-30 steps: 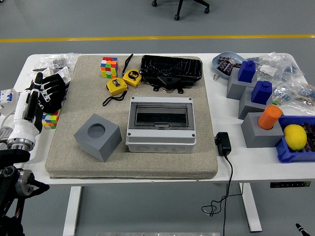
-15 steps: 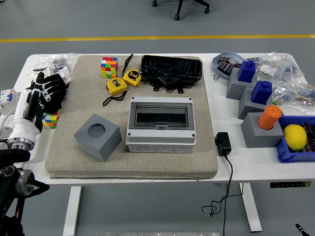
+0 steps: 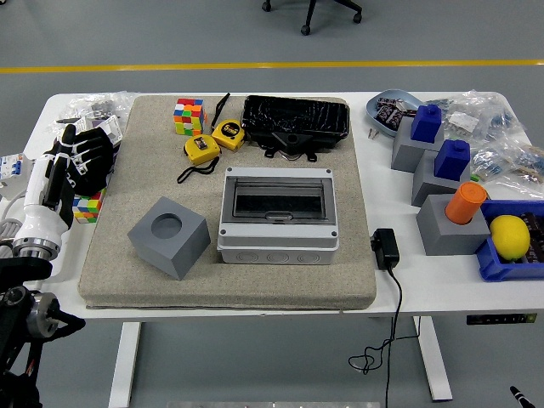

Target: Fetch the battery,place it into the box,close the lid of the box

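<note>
Left hand [image 3: 81, 157] sits at the table's [image 3: 399, 293] left edge, black fingers loosely spread, gripping nothing, hovering over a colour cube [image 3: 87, 205] just off the mat [image 3: 153, 289]. Right hand out of frame. Mat is a coarse beige felt slab covering most of the table. On it: grey block [image 3: 169, 237] with a round hole in the top, near-left; grey plastic box [image 3: 278, 213] at centre, rectangular, smoked clear lid down, contents unreadable. Behind the box, the battery [image 3: 296, 121], a long black pack in glossy wrap, lying flat at the mat's far edge, apart from the box. Two yellow tape measures [image 3: 213, 141] with black straps left of it, second colour cube [image 3: 189, 116] at the far-left corner. Off the mat right: black adapter [image 3: 385, 248] with cord hanging over the near edge; three grey blocks [image 3: 450, 224], two with blue plugs, one with an orange cylinder. Blue bin [image 3: 501, 265] holds a lemon [image 3: 510, 235]. Blue-grey bowl [image 3: 380, 105] holds small dark packets. Clear bags [image 3: 493, 132] of small parts at both far corners.
</note>
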Robot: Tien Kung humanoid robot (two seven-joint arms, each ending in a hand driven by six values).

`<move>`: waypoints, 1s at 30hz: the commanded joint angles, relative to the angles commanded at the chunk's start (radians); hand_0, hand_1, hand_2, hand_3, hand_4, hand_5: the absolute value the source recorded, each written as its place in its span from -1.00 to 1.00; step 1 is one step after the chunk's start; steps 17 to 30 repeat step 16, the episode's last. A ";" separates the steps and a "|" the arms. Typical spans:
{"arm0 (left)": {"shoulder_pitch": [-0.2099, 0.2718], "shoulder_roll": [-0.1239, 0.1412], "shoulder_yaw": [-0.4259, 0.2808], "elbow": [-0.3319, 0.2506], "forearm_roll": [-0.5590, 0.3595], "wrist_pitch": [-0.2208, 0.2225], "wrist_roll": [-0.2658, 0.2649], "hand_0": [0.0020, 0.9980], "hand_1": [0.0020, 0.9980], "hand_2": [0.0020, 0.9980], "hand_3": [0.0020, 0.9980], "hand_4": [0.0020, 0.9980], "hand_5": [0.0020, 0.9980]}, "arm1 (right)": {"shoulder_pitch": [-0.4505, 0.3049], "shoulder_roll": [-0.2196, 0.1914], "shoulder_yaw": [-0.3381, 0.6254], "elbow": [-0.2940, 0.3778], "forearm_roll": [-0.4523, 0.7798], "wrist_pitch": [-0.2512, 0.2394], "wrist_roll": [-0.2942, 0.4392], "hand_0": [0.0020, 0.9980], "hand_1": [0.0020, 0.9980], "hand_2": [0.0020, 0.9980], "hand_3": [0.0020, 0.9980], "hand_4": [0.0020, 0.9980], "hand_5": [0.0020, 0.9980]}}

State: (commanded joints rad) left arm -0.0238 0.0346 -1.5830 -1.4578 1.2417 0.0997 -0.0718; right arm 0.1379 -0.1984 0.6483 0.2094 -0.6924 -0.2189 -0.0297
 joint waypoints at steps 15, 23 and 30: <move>-0.001 -0.002 -0.003 0.000 0.001 0.001 -0.001 0.43 0.47 0.39 0.37 0.99 0.73 | 0.001 0.001 0.003 0.001 -0.005 0.000 -0.003 0.55 0.43 0.45 0.51 1.00 1.00; -0.001 -0.002 -0.003 -0.001 0.000 0.002 -0.001 0.43 0.47 0.39 0.37 0.99 0.73 | 0.001 0.001 0.003 0.001 -0.005 0.000 -0.003 0.55 0.43 0.45 0.51 1.00 1.00; -0.001 -0.002 -0.003 -0.001 0.000 0.002 -0.001 0.43 0.47 0.39 0.37 0.99 0.73 | 0.001 0.001 0.003 0.001 -0.005 0.000 -0.003 0.55 0.43 0.45 0.51 1.00 1.00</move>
